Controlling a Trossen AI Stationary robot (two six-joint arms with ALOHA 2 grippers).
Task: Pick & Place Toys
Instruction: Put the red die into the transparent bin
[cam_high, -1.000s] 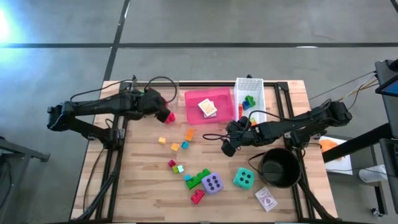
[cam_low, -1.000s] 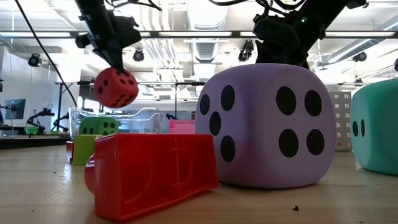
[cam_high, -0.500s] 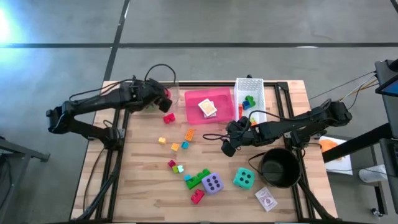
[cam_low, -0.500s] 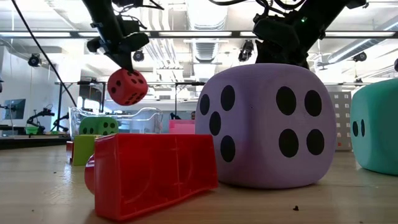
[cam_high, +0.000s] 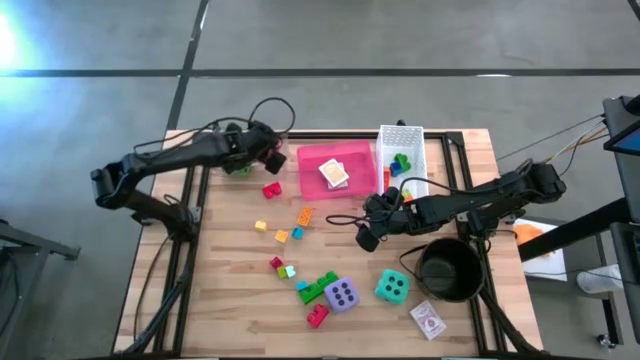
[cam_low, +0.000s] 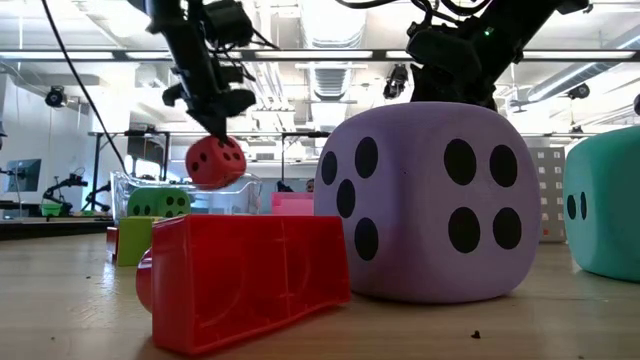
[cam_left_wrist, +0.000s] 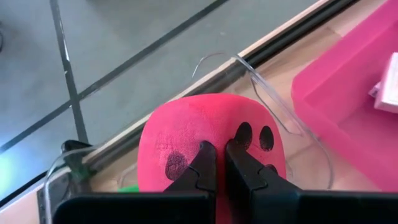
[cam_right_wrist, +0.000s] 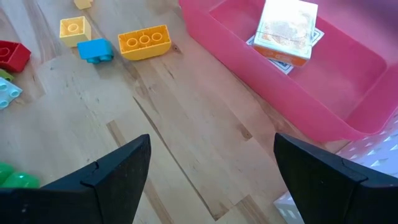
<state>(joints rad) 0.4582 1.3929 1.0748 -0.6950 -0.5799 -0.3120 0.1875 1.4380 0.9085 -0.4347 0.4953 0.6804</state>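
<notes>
Red die (cam_left_wrist: 211, 149) hangs pinched in the clenched left gripper (cam_left_wrist: 219, 163), while the right gripper (cam_right_wrist: 208, 168) waits spread wide, empty.

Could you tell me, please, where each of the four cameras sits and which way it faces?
High view: overhead, looking straight down at the table; both arms show.
Low view: at tabletop height, looking level past the purple die; arms hang from above.
Left wrist view: behind the left gripper, fingers pinched shut on the red die.
Right wrist view: behind the open right gripper, facing the pink tray.
Shared: the red die also shows in the low view; the pink tray also in the high view.
</notes>
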